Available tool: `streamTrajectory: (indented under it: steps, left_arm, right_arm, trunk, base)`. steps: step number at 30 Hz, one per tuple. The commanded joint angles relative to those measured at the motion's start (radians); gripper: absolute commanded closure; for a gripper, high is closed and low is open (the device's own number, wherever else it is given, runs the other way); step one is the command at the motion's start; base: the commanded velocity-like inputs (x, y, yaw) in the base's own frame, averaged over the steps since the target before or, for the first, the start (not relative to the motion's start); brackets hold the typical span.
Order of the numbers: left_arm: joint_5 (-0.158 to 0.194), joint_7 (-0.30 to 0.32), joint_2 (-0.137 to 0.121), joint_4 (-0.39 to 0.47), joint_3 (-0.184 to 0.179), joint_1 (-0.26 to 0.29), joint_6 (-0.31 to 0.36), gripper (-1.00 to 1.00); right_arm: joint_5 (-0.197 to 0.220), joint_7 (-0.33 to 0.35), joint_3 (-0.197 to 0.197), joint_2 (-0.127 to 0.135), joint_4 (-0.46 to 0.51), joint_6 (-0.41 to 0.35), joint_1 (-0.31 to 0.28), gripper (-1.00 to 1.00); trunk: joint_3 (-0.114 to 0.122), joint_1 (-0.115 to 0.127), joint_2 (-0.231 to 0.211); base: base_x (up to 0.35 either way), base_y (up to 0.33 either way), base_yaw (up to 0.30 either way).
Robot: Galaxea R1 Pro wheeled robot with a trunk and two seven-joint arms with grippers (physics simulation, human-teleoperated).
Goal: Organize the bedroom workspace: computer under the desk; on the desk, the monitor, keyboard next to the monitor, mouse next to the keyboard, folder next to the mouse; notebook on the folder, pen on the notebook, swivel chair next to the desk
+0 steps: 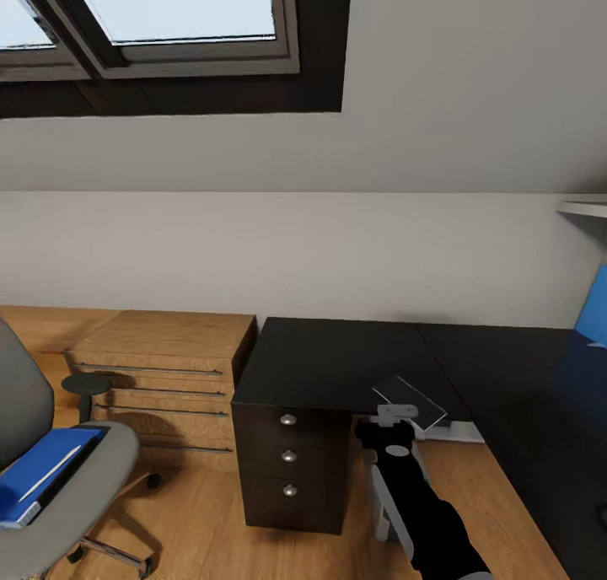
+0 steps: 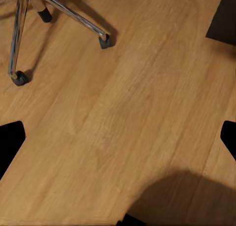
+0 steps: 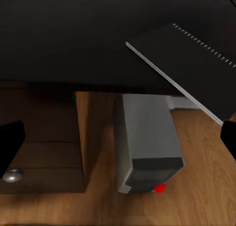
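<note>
Your right gripper has its fingers clamped on the notebook, held over the desk edge. Below stands the computer. Your left fingers are apart above the floor. Farther left, the folder lies on the swivel chair.

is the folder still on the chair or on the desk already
On the chair. The blue folder lies flat on the swivel chair seat, apart from the black desk.
</note>
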State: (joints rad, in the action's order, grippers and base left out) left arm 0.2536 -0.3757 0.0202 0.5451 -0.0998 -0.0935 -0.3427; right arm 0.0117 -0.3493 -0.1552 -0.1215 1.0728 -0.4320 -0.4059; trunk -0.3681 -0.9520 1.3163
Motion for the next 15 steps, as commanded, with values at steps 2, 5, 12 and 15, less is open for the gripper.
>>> streamTrajectory:
  steps: [2,5,12,15]
  left_arm:
    - [0.011,-0.006,-0.002,0.000,-0.008,0.000,-0.004,-1.00]
    - [0.012,-0.007,-0.003,0.001,-0.007,0.000,-0.005,-1.00]
    - [0.012,-0.007,-0.002,0.001,-0.007,0.000,-0.005,-1.00]
    - [0.010,-0.006,-0.003,0.000,-0.007,0.000,-0.006,-1.00]
  right_arm:
    - [0.002,-0.006,-0.004,-0.001,-0.002,-0.006,-0.001,-1.00]
    - [0.002,-0.006,-0.005,-0.001,-0.005,-0.005,-0.001,-1.00]
    - [0.002,-0.006,-0.009,-0.001,-0.014,0.000,-0.001,-1.00]
    - [0.002,-0.007,-0.010,-0.001,-0.015,0.001,-0.001,-1.00]
  trunk:
    - [-0.001,0.000,0.001]
    - [-0.001,0.000,0.001]
    - [-0.001,0.000,0.001]
    - [-0.001,0.000,0.001]
  base:
    - [0.000,0.000,0.280]
    - [0.000,0.000,0.280]
    - [0.000,0.000,0.280]
    - [0.000,0.000,0.280]
